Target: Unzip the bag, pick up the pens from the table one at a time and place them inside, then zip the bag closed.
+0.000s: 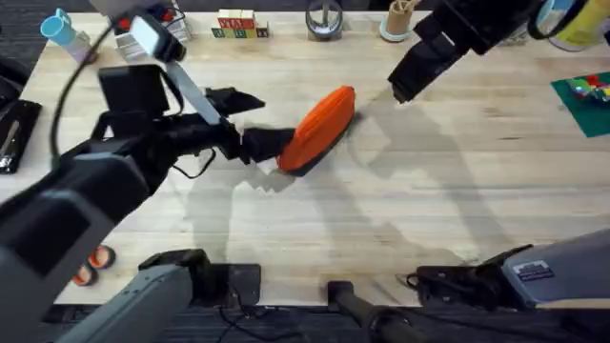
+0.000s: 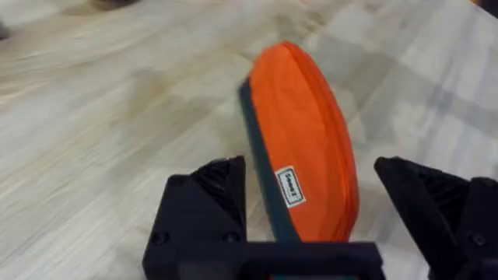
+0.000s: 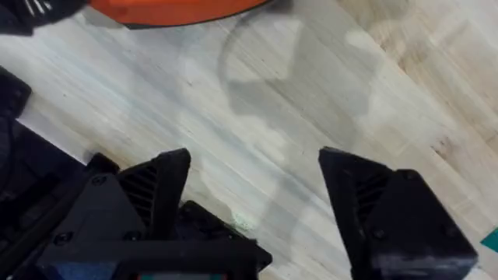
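Note:
The bag point(image 1: 320, 126) lies slanted near the middle of the table point(image 1: 429, 200), orange side up, with a dark navy edge along its underside. My left gripper point(image 1: 259, 143) is at the bag's near-left end. In the left wrist view the left gripper point(image 2: 311, 183) is open, its fingers on either side of that end of the bag point(image 2: 307, 132). My right gripper point(image 1: 398, 90) hangs to the right of the bag's far end. It point(image 3: 257, 167) is open over bare wood, with the bag point(image 3: 179, 8) a short way off. The pens are out of view.
Along the back edge stand a blue cup point(image 1: 60, 29), wooden blocks point(image 1: 238, 25), a tape roll point(image 1: 324, 19) and a cup of sticks point(image 1: 399, 19). A green mat point(image 1: 585, 97) lies at the right. Orange scissor handles point(image 1: 92, 264) sit at the front left.

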{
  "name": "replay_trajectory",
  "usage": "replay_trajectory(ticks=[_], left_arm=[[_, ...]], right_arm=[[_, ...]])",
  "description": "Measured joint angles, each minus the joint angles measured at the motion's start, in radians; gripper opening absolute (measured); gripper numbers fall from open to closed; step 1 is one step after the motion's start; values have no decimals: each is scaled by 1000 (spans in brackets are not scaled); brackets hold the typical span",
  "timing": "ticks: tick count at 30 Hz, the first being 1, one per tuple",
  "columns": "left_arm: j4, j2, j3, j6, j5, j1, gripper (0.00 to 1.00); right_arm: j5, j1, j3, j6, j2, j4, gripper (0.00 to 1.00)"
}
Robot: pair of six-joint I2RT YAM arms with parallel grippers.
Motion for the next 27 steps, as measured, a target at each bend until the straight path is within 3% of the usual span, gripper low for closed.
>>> replay_trajectory(ticks=[7, 17, 23, 27], left_arm=[[-118, -218, 4, -90, -170, 0, 996], [-407, -620, 5, -123, -421, 0, 995], [-550, -776, 5, -124, -510, 0, 996], [-580, -795, 5, -124, -529, 0, 995]], right_arm=[[0, 0, 0, 0, 0, 0, 998], [0, 0, 0, 0, 0, 0, 996], [0, 0, 0, 0, 0, 0, 998], [0, 0, 0, 0, 0, 0, 998]])
